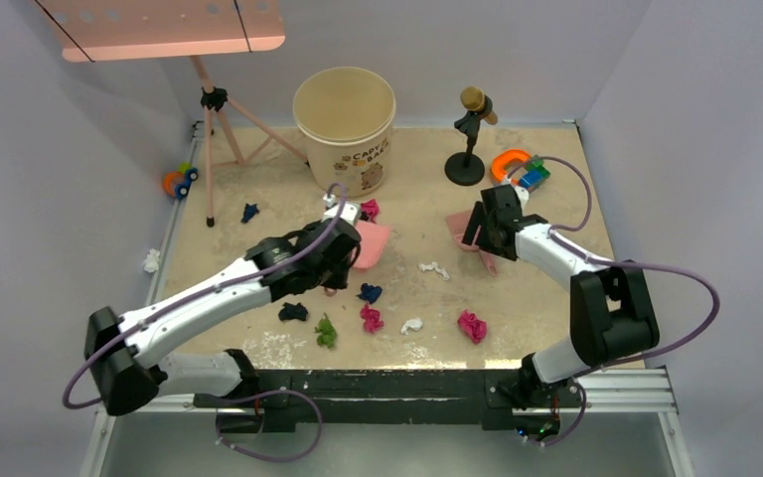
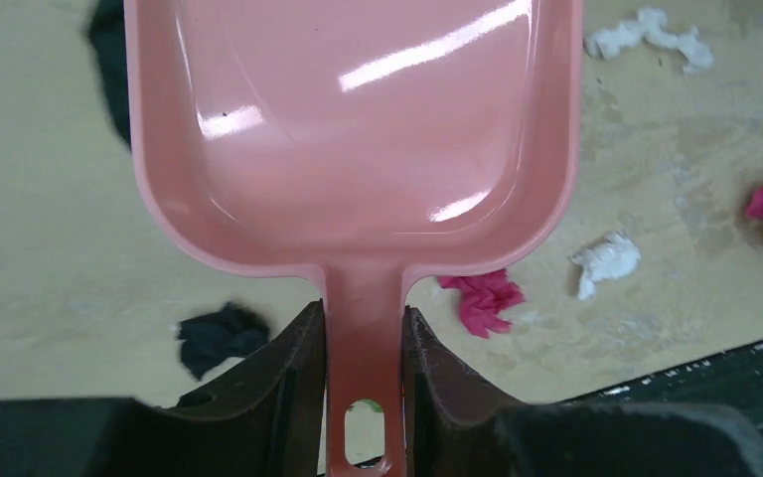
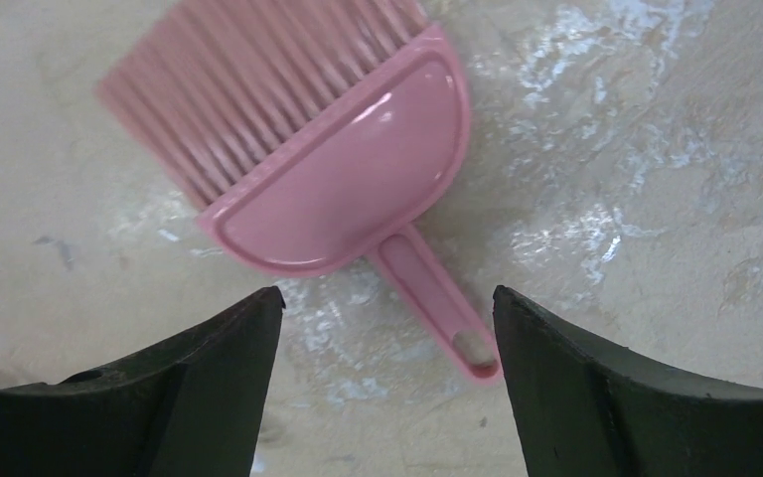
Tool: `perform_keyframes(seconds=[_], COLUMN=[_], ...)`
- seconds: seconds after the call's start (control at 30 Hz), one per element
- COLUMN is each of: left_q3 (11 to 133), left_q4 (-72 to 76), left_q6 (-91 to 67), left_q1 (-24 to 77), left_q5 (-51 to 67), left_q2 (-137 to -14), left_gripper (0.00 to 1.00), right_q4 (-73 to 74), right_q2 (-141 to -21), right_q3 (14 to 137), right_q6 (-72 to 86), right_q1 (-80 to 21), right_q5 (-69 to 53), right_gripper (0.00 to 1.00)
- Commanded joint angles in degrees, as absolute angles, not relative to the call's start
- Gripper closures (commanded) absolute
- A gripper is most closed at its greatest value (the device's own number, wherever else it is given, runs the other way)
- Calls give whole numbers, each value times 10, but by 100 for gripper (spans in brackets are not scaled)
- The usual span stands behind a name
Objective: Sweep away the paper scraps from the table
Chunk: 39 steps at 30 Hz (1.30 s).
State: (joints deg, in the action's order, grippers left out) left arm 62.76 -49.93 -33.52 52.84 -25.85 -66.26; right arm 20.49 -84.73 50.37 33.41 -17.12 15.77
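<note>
Scraps (image 1: 371, 318) x10, dustpan (image 2: 358, 149) x1, brush (image 3: 338, 189) x1

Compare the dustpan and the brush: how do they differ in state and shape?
The dustpan is gripped by its handle in the left gripper; the brush lies loose on the table under the open right gripper. The dustpan is a smooth, empty scoop; the brush carries a row of bristles. Both are pink plastic with a hole in the handle.
</note>
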Motion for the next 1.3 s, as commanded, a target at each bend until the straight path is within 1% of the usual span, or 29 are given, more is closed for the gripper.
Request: perform_keyframes(seconds=[0.0, 0.13, 0.2, 0.33, 0.4, 0.43, 0.53, 0.6, 0.7, 0.83, 0.93, 1.0, 1.1, 1.13, 1.2, 1.23, 1.27], left_q3=[595, 602, 613, 640, 643, 640, 629, 629, 641, 648, 648, 652, 664, 669, 680, 683, 685], left_q4=[-359, -327, -330, -351, -354, -352, -340, -343, -358, -365, -361, -362, -370, -376, -385, -387, -388], left_q6=[-376, -383, -377, -357, -347, -345, -337, -333, -323, -317, -316, -315, -316, -317, -317, -317, -317], left_q1=[534, 541, 541, 541, 541, 541, 541, 541, 540, 540, 537, 534, 527, 525, 524, 524, 524], left_q5=[-59, -52, -65, -76, -75, -76, -82, -91, -101, -104, -101, -98, -99, -99, -101, -102, -103], left_q2=[-743, -800, -816, -842, -842, -837, -812, -799, -791, -786, -777, -770, -767, -768, -769, -768, -767], left_gripper=[100, 100, 100, 100, 90, 81, 48, 36, 27, 25, 25, 25, 25, 25, 26, 26, 26], right_q4=[178, 182, 193, 209, 219, 221, 212, 209, 210, 224, 242, 252, 254, 253, 248, 243, 238], right_q2=[-862, -892, -909, -923, -930, -933, -935, -930, -932, -948, -957, -966, -981, -988, -994, -993, -989], right_q3=[498, 513, 525, 538, 543, 542, 534, 534, 535, 538, 547, 554, 558, 557, 552, 547, 541], right_q6=[326, 316, 316, 324, 330, 331, 338, 339, 343, 356, 375, 386, 394, 395, 395, 395, 397], right_q1=[-149, -149, -149, -149, -150, -150, -159, -170, -183, -194, -219, -232, -237, -237, -237, -237, -237], right_q5=[130, 104, 106, 110, 115, 115, 95, 88, 86, 105, 137, 155, 151, 147, 136, 131, 128], right_gripper=[20, 20, 23, 25, 26, 26, 26, 27, 33, 40, 41, 46, 57, 62, 77, 81, 82])
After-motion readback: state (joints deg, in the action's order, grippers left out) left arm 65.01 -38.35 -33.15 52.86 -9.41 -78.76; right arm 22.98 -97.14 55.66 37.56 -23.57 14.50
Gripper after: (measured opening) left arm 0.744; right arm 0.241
